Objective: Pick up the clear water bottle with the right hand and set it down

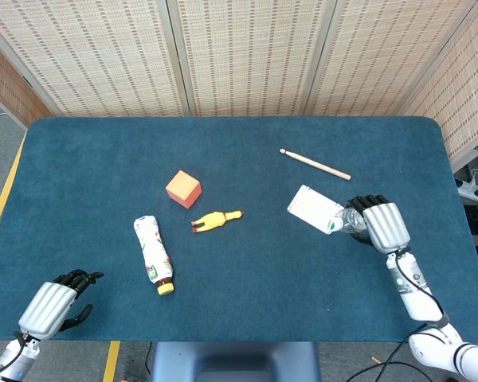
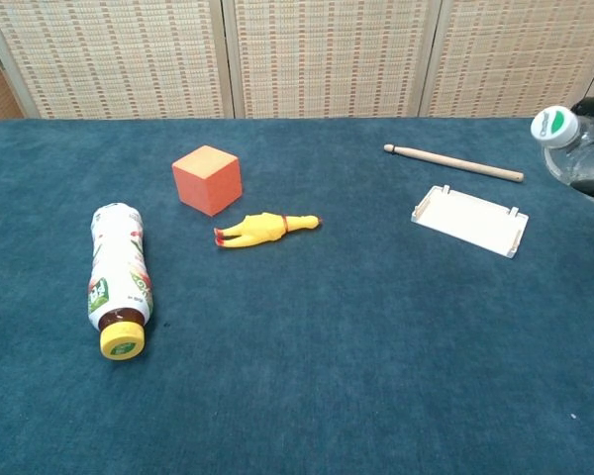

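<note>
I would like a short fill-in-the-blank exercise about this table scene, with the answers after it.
1. The clear bottle is held by the ____ robot hand.
2. The rubber chicken lies just in front of the ____ cube.
3. The cap of the lying drink bottle is ____ in colour.
4. The drumstick lies behind the ____ tray.

Answers: right; orange; yellow; white

Woven reed screens [image 1: 247, 56] back a table [image 1: 247, 294] covered in dark teal cloth; grey floor [image 1: 0, 159] at left
</note>
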